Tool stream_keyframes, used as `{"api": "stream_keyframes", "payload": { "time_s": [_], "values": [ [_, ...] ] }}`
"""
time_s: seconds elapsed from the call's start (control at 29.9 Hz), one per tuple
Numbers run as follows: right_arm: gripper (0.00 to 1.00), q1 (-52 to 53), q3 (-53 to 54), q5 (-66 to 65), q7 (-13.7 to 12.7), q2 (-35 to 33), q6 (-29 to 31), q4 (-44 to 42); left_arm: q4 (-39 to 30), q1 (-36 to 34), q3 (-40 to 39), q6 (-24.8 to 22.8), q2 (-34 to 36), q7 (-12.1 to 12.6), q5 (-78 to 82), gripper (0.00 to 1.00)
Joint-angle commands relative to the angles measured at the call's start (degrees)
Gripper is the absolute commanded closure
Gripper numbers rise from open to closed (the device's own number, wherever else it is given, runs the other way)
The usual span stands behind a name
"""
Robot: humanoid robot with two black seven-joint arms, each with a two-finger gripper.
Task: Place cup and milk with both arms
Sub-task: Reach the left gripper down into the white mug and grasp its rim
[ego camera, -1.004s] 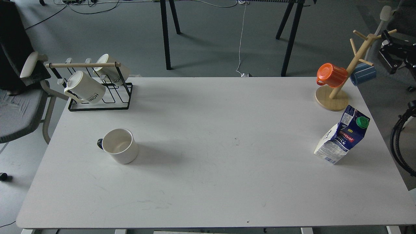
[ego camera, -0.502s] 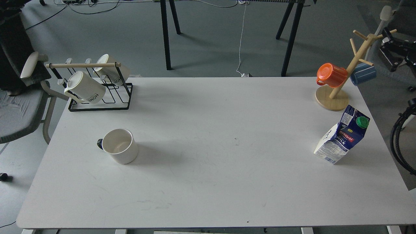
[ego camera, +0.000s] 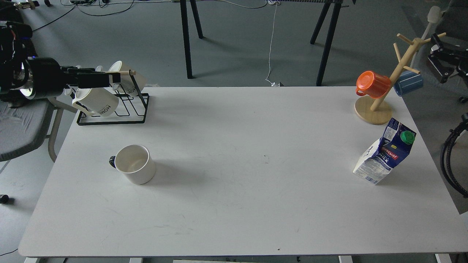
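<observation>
The cup [ego camera: 134, 163] is a plain white mug with a small black handle on its left. It stands upright on the left half of the white table [ego camera: 234, 204]. The milk [ego camera: 385, 156] is a blue and white carton with a green cap, standing at the right side of the table. My left gripper [ego camera: 111, 77] reaches in from the left edge, high over the mug rack and well behind the cup. It is dark and side-on. A black part of my right arm, with its gripper [ego camera: 438, 60], shows off the table at the right edge, far behind the milk.
A black wire rack [ego camera: 117, 116] with two cream "HOME" mugs [ego camera: 95, 100] stands at the back left. A wooden mug tree [ego camera: 380, 106] at the back right holds an orange cup [ego camera: 373, 84] and a blue cup [ego camera: 408, 83]. A grey chair [ego camera: 18, 124] is left of the table.
My left arm has come into view from the left and now stretches over the mug rack. The black part at the right edge has not moved. Cup and milk have not moved.
</observation>
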Motion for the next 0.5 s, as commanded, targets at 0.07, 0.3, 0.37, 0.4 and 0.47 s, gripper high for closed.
{"api": "stream_keyframes", "payload": {
  "time_s": [0.07,0.3,0.37,0.4,0.47],
  "values": [
    [0.01,-1.59,-0.08,-0.03,0.44,0.00,0.00,0.06,-0.79,1.92,8.73,3.03,-0.17,0.02,9.32,0.00],
    [0.01,-2.39,-0.08,-0.03,0.44,0.00,0.00,0.06,0.61,4.21,9.45,3.13,-3.94,0.02,10.12,0.00],
    [0.01,-2.48,-0.08,-0.03,0.44,0.00,0.00,0.06,1.75,4.21,9.53,3.13,-5.08,0.02,10.12,0.00],
    [0.01,-2.48,-0.08,-0.03,0.44,0.00,0.00,0.15,2.54,4.29,9.71,3.13,-5.87,0.02,10.21,0.00],
    [0.01,-2.83,-0.08,-0.03,0.44,0.00,0.00,0.24,4.21,4.73,9.80,3.13,-7.54,0.02,10.30,0.00]
  ]
}}
